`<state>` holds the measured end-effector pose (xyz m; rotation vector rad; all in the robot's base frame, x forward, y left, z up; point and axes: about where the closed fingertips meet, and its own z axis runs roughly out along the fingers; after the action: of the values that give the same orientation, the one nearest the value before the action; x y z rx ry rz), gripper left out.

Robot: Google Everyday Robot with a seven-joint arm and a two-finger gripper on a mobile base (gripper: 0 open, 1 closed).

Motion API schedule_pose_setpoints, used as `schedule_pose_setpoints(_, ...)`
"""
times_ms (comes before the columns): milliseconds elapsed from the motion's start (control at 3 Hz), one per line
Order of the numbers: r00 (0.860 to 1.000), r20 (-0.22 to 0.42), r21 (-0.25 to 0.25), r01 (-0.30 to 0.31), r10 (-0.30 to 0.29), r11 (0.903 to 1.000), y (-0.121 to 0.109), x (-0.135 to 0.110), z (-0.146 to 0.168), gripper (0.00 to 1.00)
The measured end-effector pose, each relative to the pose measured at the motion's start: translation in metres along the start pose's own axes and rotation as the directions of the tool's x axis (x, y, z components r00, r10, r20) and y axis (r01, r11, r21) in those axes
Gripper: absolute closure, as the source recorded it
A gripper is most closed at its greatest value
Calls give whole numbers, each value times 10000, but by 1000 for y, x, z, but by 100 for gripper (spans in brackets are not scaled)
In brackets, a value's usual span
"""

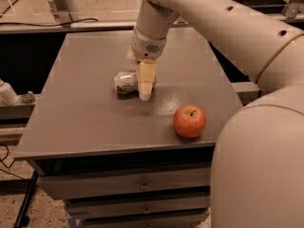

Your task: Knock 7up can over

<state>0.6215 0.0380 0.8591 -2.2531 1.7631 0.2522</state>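
The 7up can (125, 81) lies on its side on the grey table (85, 118), near the middle, with its pale silver body and a green band showing. My gripper (145, 92) hangs from the arm that reaches in from the upper right. It points down at the tabletop and sits right against the can's right end, covering part of it. Nothing is lifted off the table.
A red apple (189, 121) sits on the table near the front right edge, to the right of and nearer than the gripper. The table has drawers (142, 186) below its front edge. A white object (6, 93) stands on a ledge left of the table.
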Motion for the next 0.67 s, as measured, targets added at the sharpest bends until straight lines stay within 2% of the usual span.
schedule_pose_setpoints(333, 9888, 1321, 719, -795, 695, 9942, -4, 9, -23, 0)
schedule_pose_setpoints(667, 9348, 3227, 1844, -2155, 1480, 9589, -3, 36, -76, 0)
